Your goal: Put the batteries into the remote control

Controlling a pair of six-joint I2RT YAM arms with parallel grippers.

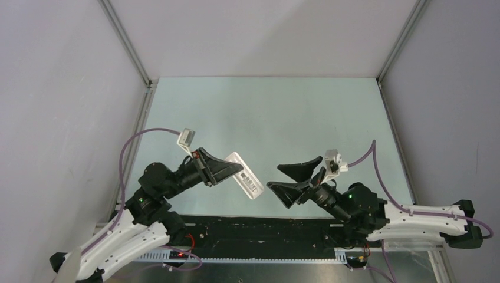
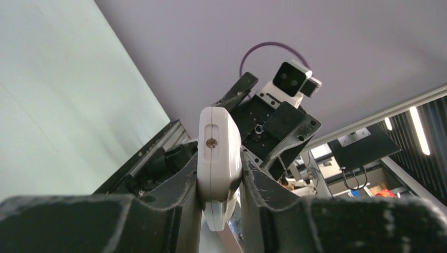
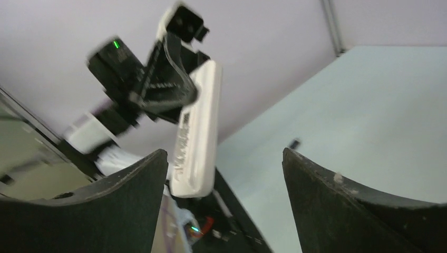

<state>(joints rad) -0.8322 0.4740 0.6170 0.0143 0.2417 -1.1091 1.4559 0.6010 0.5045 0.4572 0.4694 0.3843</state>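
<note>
My left gripper (image 1: 234, 171) is clamped on one end of the remote (image 1: 249, 183), holding it above the worktop (image 1: 265, 112) with its long axis pointing at my right gripper (image 1: 275, 177). That one gapes wide and empty, just beside the remote's free end.

White remote control (image 1: 244, 177), dark-printed label (image 1: 252, 184); pale green table (image 1: 265, 118)

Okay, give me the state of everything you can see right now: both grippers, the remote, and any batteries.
Left gripper: shut on the remote.
Right gripper: open, holding nothing, facing the remote without touching it.
Remote: held clear of the table, label side up; cannot tell whether its battery cover is on.
Batteries: none clearly in view.
</note>
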